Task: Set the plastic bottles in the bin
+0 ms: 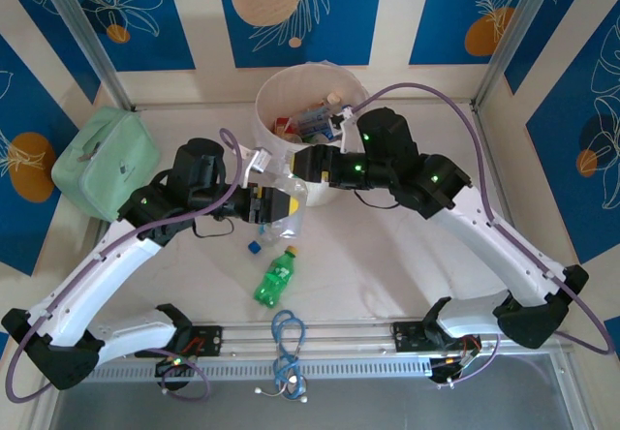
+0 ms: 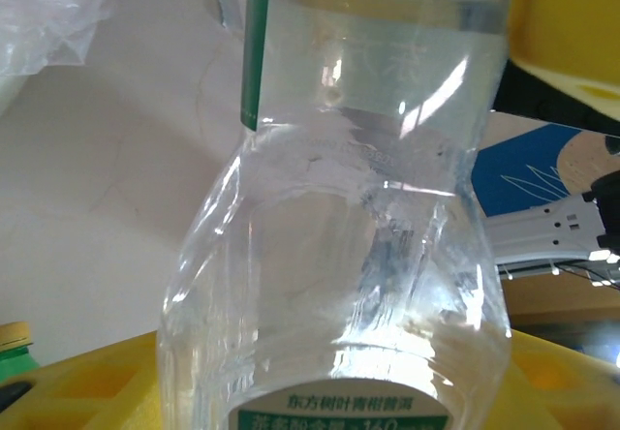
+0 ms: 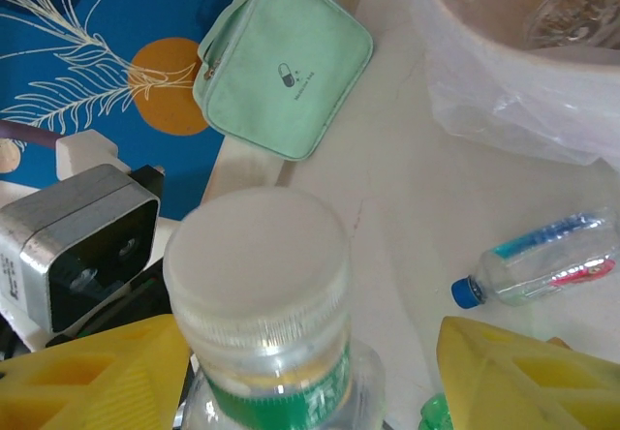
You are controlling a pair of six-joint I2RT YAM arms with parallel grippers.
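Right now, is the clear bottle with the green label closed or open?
Closed. The right wrist view shows a white cap sitting on the neck of the bottle.

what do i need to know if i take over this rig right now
Left gripper: shut on a clear plastic bottle with a white cap and green neck band, held in front of the large round cream bin.
Right gripper: open around that bottle's cap.
Done: several bottles lie in the bin.
Left: the held bottle, plus a green plastic bottle and a clear blue-capped bottle lying on the white table.
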